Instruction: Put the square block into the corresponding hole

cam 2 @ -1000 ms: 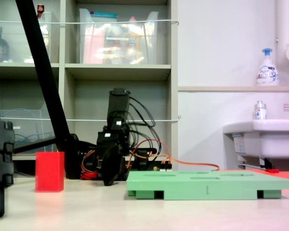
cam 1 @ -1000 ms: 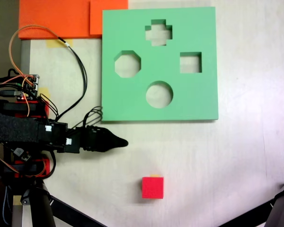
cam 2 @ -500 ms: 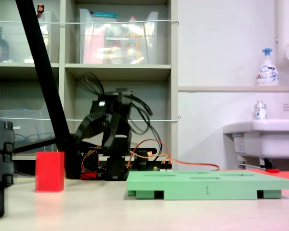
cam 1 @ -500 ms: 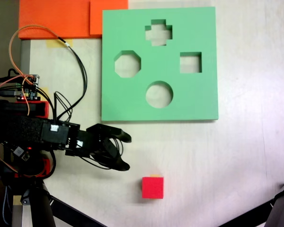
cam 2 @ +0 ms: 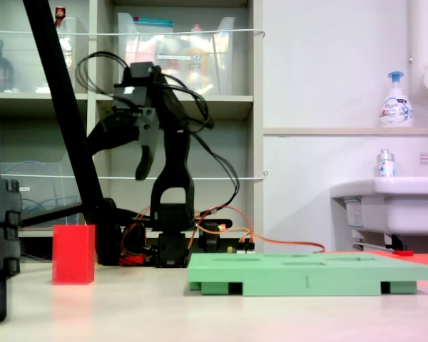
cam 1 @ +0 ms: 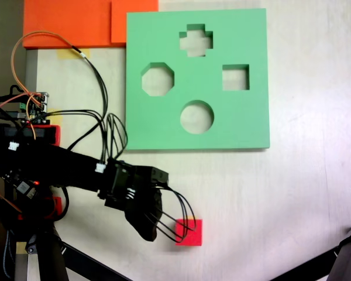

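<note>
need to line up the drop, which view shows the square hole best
The top-down fixed view: the square hole shows its full outline in the green board. The side-on fixed view shows the board edge-on, with its cut-outs as faint streaks.

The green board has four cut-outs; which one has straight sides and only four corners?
The square hole, at the right side of the green board in the top-down fixed view. The others are a cross, an octagon and a circle.

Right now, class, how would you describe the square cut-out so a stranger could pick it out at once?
Find the large green foam board lying flat on the pale table. It has four cut-outs; the square hole is the one nearest the board's right edge in the top-down fixed view. Its four straight sides set it apart from the cross, octagon and circle.
</note>
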Controlling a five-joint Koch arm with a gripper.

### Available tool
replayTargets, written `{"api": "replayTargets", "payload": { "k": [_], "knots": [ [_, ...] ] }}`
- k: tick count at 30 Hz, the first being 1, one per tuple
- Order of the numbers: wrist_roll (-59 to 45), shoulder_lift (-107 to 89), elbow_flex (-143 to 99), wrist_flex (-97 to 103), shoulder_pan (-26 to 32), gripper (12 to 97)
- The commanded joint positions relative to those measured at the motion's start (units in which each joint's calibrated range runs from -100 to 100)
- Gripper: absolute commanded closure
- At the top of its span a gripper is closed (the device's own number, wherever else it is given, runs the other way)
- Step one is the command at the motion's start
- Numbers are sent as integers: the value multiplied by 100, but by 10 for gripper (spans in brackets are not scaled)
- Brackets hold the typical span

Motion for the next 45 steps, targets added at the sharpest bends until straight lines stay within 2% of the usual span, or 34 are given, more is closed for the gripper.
{"api": "replayTargets", "payload": {
  "k": [1,3,6,20,33,34,35,37,45],
  "knots": [
    [-210,317,254,-192,-112,281],
    [-342,708,254,-192,-200,204],
    [-513,1378,323,-173,-322,144],
    [-659,3962,1201,656,-274,146],
    [-650,5289,1450,839,-200,156],
    [-650,5345,1450,839,-186,175],
    [-650,5387,1440,839,-186,229],
    [-650,5400,1410,665,-186,397],
    [-615,5484,1271,155,-176,609]
  ]
}}
